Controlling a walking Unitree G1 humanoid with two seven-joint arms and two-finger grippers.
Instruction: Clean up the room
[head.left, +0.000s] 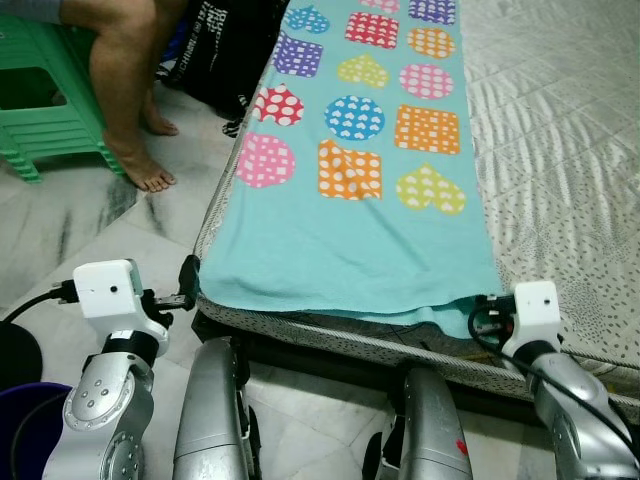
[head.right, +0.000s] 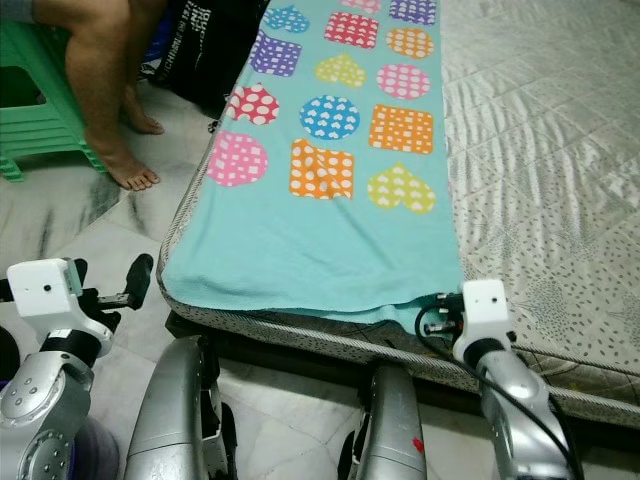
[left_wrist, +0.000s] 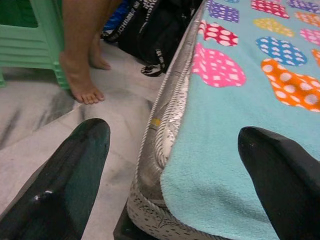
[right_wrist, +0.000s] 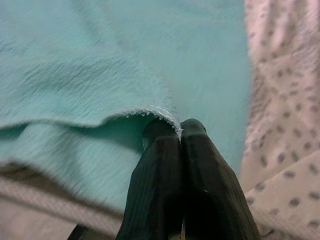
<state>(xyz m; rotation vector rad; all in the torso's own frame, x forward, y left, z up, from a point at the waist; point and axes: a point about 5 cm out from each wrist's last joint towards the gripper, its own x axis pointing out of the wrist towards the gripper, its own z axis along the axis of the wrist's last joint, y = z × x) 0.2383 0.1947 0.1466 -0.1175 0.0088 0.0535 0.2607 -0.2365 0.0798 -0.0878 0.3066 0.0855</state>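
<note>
While the turquoise terry towel printed with bright dotted shapes (head.left: 350, 190) lies spread flat along the left side of the pale quilted mattress (head.left: 560, 150), the right gripper (right_wrist: 179, 131) has its black fingers pressed together, pinching the towel's near right corner hem. The left gripper (left_wrist: 172, 145) is spread wide at the near left corner, one finger (left_wrist: 75, 165) out over the marble floor (head.left: 60, 220), the other (left_wrist: 280, 170) above the towel. A bare-legged person sits on a green plastic stool (head.left: 40, 90).

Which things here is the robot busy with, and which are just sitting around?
Busy with:
- turquoise towel with coloured shapes, spread on the mattress
- right claw, shut on the towel's near corner
- left claw, open at the towel's other near corner

Just sitting around:
- black bag
- green stool
- a person's bare feet
</note>
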